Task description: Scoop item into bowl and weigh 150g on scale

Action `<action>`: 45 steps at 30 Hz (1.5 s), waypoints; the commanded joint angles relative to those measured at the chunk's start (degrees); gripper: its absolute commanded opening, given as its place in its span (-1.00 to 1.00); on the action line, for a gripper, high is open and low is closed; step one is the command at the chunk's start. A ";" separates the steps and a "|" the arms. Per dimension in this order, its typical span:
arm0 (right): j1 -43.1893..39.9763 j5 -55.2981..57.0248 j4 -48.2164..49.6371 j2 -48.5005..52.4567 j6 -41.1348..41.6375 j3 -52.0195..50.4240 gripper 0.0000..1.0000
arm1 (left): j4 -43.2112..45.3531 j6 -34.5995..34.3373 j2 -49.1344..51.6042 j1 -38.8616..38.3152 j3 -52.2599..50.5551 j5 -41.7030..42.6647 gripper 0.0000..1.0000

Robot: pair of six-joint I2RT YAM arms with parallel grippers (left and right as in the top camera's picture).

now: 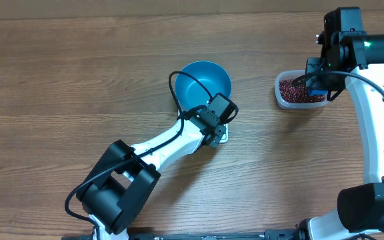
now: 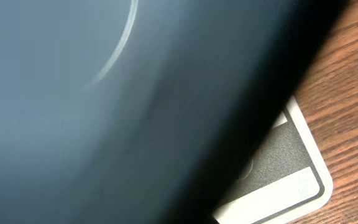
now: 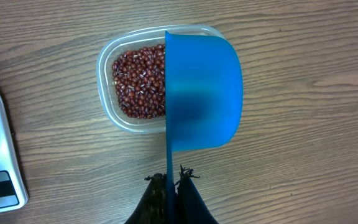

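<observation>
The right gripper (image 3: pixel 171 182) clenches the scoop (image 3: pixel 204 93) over the 3 o'clock half of the tub (image 3: pixel 106 59) of beans (image 3: pixel 140 81). The left gripper (image 1: pixel 216 124) reaches down, shut, to the scale's front panel, beside the bowl (image 1: pixel 202 80).

Table (image 1: pixel 52 73): brown wood-grain top, grain running side to side in the overhead view, showing in all three views; soft, even light falling across it, throwing faint shadows.
</observation>
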 commanded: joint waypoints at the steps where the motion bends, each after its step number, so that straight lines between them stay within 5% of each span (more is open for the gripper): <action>1: -0.17 -0.04 0.22 0.15 -0.24 -0.04 -0.92 | -0.50 0.28 2.82 0.57 -0.46 0.48 -0.92; 33: -0.17 -0.02 0.22 0.15 -0.24 -0.04 -0.92 | -12.68 -2.43 -14.67 -0.39 3.56 7.82 -0.92; 45: -0.17 -0.48 2.86 0.15 -0.24 -0.04 -0.92 | -21.55 -2.60 -16.74 0.92 15.85 -5.99 -0.92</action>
